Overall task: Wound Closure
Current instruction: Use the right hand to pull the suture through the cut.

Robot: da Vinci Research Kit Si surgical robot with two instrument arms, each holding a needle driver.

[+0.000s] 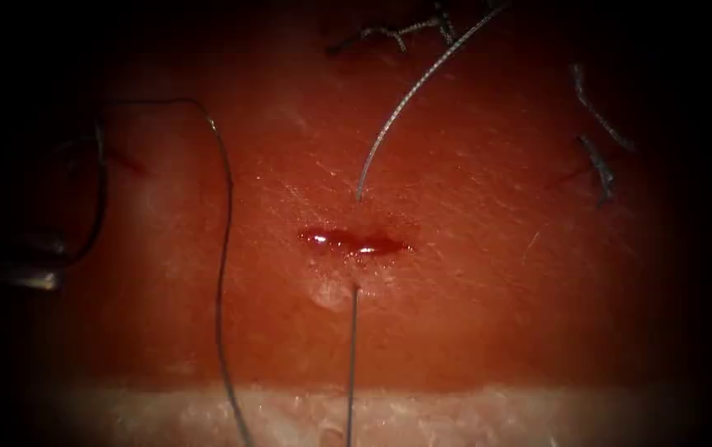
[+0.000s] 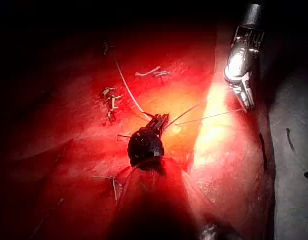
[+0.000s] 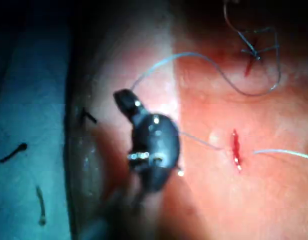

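Observation:
The cut (image 1: 353, 242) lies across the middle of the tissue (image 1: 472, 290), wet with red fluid. Thread (image 1: 406, 95) enters just above the cut and leaves below it, running to the tissue's near edge. Far left of the cut, a dark curved needle (image 1: 101, 194) is held in my left gripper's tips. Its thread loops right and then down. My left gripper (image 2: 160, 121) looks shut on the needle, with strands fanning out from it. My right gripper (image 3: 123, 98) is over the tissue's edge and looks shut on the thread (image 3: 194, 55), away from the cut (image 3: 236, 149).
Older knotted stitches sit at the back (image 1: 397, 31) and at the right (image 1: 600, 170). The tissue's pale front edge (image 1: 455, 414) runs along the bottom. Cut ends of thread (image 3: 14, 152) lie on the cloth beside the tissue. The right arm's tool (image 2: 240, 75) is brightly lit.

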